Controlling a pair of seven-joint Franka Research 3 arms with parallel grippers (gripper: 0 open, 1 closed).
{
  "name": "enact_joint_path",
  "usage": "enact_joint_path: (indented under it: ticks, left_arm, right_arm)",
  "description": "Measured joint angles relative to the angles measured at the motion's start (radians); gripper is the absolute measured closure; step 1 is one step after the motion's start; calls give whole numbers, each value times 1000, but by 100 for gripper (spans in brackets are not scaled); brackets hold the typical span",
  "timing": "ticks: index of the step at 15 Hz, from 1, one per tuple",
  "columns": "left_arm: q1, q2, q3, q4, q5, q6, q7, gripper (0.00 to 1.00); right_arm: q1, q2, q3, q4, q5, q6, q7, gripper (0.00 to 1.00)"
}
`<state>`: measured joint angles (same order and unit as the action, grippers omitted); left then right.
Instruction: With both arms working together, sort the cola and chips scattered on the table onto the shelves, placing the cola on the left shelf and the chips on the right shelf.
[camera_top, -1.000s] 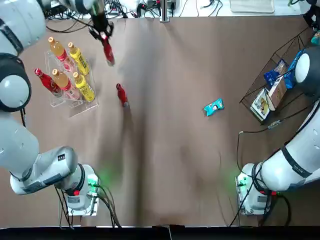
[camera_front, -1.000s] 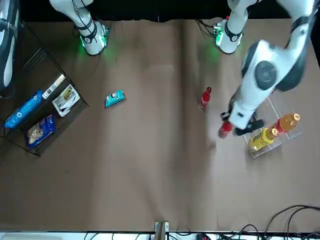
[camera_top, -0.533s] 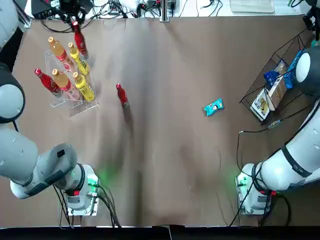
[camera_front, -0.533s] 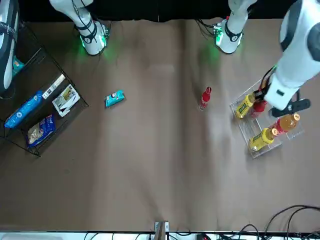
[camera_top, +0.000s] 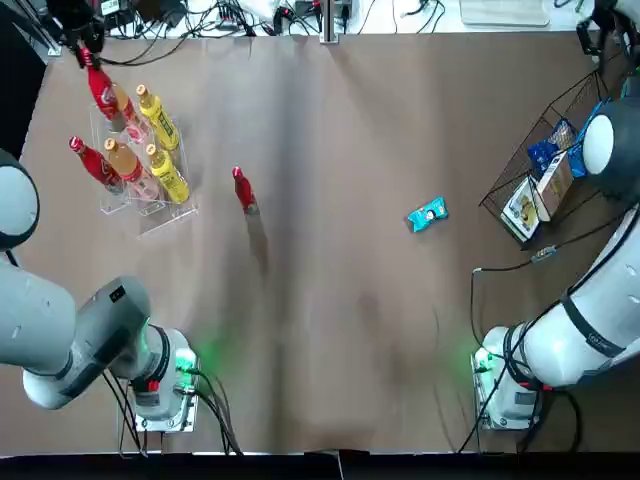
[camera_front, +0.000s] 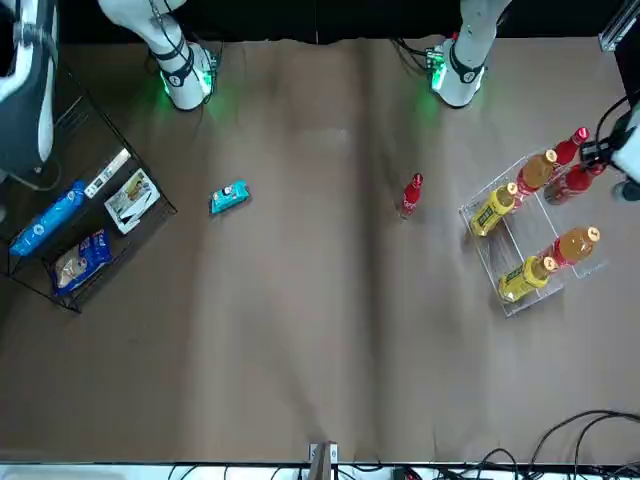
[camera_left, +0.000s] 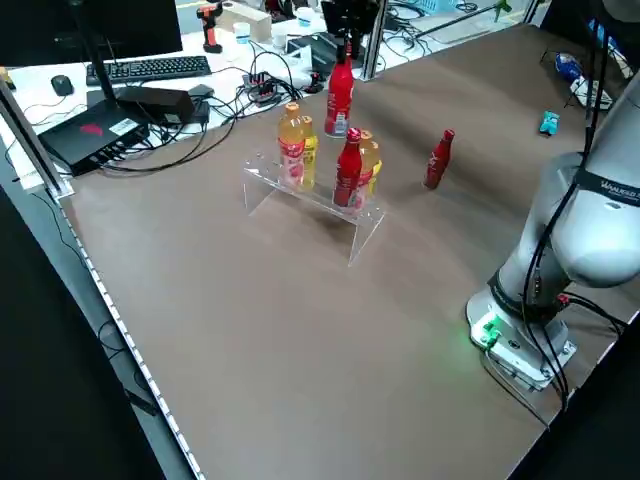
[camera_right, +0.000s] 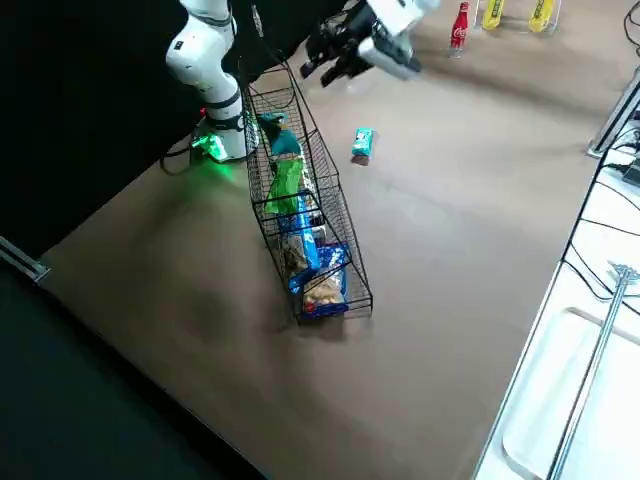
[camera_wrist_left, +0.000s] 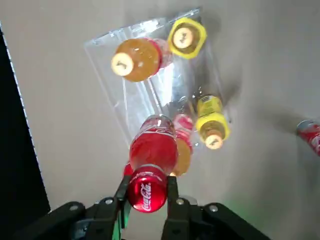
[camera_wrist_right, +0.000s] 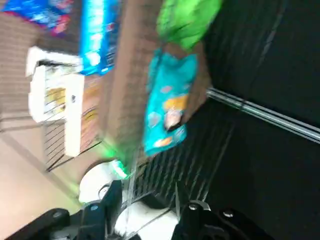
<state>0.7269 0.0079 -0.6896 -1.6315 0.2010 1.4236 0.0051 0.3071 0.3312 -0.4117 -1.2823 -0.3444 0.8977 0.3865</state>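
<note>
brown tabletop, red cola bottle upright between left gripper's closed jaws

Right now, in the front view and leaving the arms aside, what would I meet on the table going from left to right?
Black wire basket rack → cyan-blue chips packet → standalone red cola bottle → clear bottle rack.

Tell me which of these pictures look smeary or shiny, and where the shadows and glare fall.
Right wrist view: motion-like blur softens the cyan packet and green packet; green glow near the arm's base. Left wrist view: white glare on the clear rack, highlights on the held cola. Top view: a long soft shadow below the standing cola, green glow beside the left arm's base.
</note>
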Motion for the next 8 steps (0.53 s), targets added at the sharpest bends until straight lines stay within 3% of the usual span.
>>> enact_joint_path:
  ticks: [3, 8]
  left_arm:
    - [98, -7, 1, -6, -2, -3, 114, 69]
    - [189, -7, 1, -35, -42, 1, 206, 69]
  right_arm:
    - [18, -41, 1, 23, 203, -9, 109, 43]
    - [71, -32, 8, -45, 340, 25, 285, 31]
